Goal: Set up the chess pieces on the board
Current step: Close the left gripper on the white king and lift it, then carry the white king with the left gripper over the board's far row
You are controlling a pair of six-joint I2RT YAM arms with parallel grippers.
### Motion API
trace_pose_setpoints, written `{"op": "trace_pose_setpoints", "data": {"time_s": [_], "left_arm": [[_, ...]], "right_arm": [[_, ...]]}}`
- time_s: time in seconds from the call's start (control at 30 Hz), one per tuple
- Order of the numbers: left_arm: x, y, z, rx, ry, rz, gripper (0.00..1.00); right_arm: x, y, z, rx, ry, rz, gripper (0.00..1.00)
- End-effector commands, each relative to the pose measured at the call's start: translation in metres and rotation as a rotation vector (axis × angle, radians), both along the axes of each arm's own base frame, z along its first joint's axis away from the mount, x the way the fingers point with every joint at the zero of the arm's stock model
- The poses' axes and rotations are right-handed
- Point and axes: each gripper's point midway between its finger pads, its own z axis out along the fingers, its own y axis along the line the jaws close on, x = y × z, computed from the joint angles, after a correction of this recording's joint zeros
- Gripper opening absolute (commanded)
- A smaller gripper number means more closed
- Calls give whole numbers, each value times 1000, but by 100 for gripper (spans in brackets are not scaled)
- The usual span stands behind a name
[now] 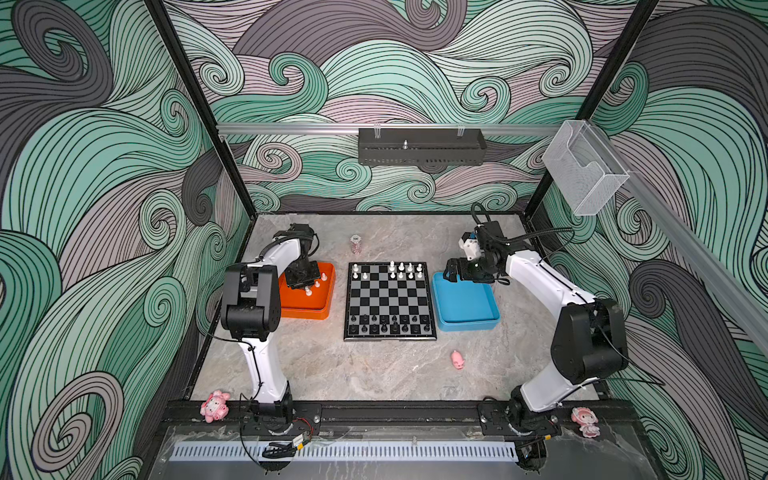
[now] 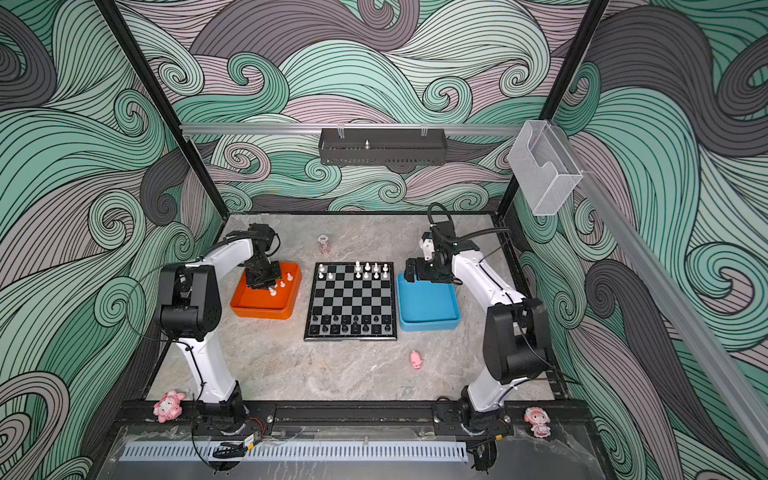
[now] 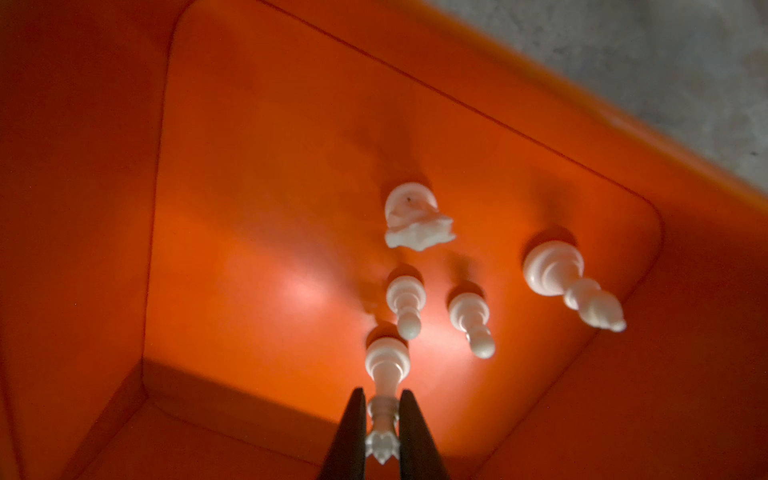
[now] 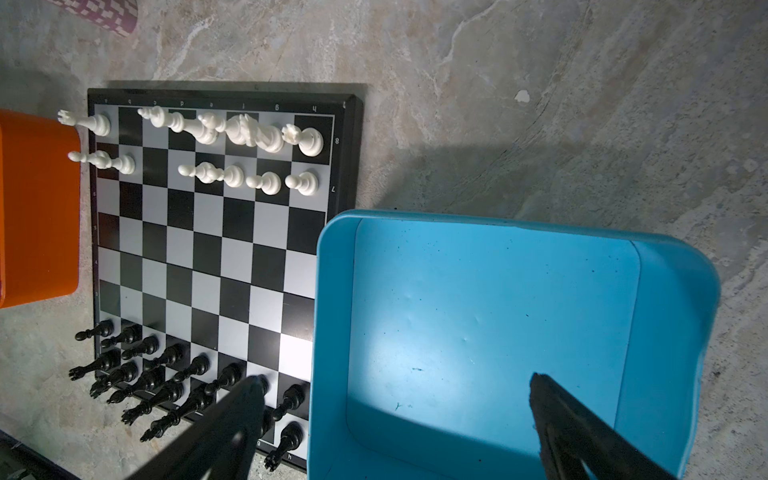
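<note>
Now: the left gripper (image 3: 381,392) is clamped on a white queen (image 3: 386,365) in the orange tray (image 3: 228,166).
Near it on the tray floor sit a knight (image 3: 411,216), two pawns (image 3: 405,299) and a bishop (image 3: 569,282), all white. The right gripper (image 4: 397,379) hangs over the blue tray (image 4: 498,311), jaws wide apart. On the board (image 4: 216,249), white men (image 4: 232,133) part-fill the far rows and black men (image 4: 166,374) line the near two.

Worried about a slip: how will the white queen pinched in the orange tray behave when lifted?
Probably light and rigid: the white queen looks like small moulded plastic. The left end effector pinches its slim neck, so it could pivot. Smooth, glossy surface may slip.
</note>
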Motion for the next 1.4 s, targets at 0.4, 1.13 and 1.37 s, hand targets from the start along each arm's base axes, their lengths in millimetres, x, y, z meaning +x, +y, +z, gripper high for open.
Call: {"op": "trace_pose_setpoints", "data": {"time_s": [0.4, 1.13, 1.37], "left_arm": [[-6, 1, 57, 75, -55, -48, 15], [47, -127, 122, 29, -210, -329, 15], [58, -175, 112, 16, -208, -420, 15]], "right_arm": [[-3, -2, 11, 8, -32, -4, 99], [-7, -2, 28, 26, -76, -12, 99], [-6, 0, 25, 28, -70, -4, 99]]}}
